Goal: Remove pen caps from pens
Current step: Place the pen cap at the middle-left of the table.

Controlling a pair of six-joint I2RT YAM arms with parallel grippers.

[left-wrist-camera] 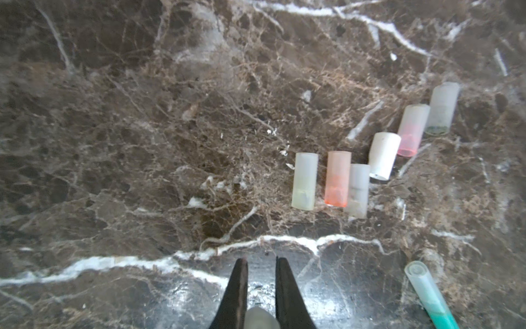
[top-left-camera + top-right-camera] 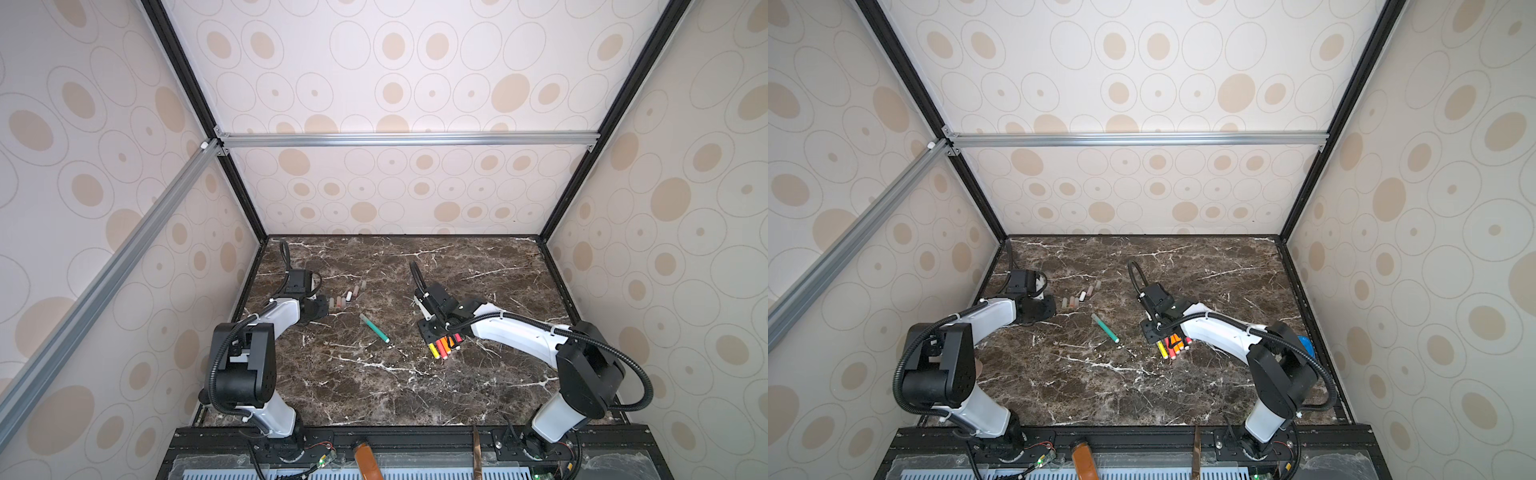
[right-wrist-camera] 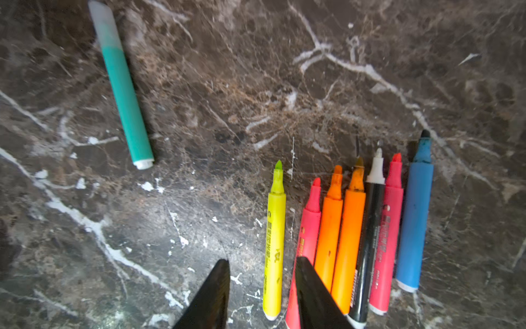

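The left gripper (image 1: 260, 259) is low over the marble table (image 2: 415, 395). Its jaws are closed on a grey cap (image 1: 260, 317), which sits deep between its fingers, near their base.

Just ahead of its fingertips and slightly to one side lie six loose pen caps (image 1: 337, 178), on their sides in a ragged row that runs away from the gripper toward the back wall. The nearest three are a yellowish cap (image 1: 304, 181), an orange-tinted cap (image 1: 337, 159) and a clear grey cap (image 1: 357, 190). A white cap (image 1: 382, 155), a pink-tinted cap (image 1: 412, 129) and a greenish cap (image 1: 442, 108) follow.

Between the two grippers, apart from both, the green pen (image 2: 374, 328) lies alone at a slant. Its translucent cap (image 3: 104, 22) is on it and points toward the row of caps.

The right gripper (image 3: 262, 260) has its jaws parted and grips nothing. Below the gap lies the yellow pen (image 3: 274, 242), in line with the fingers and bare-tipped. It appears to touch neither finger.

On the side away from the green pen six more uncapped pens lie side by side. They are a red-pink pen (image 3: 308, 228), two orange pens (image 3: 330, 228), a black pen (image 3: 370, 242), a pink pen (image 3: 388, 236) and a blue pen (image 3: 414, 222). All their tips point the way the fingers point.
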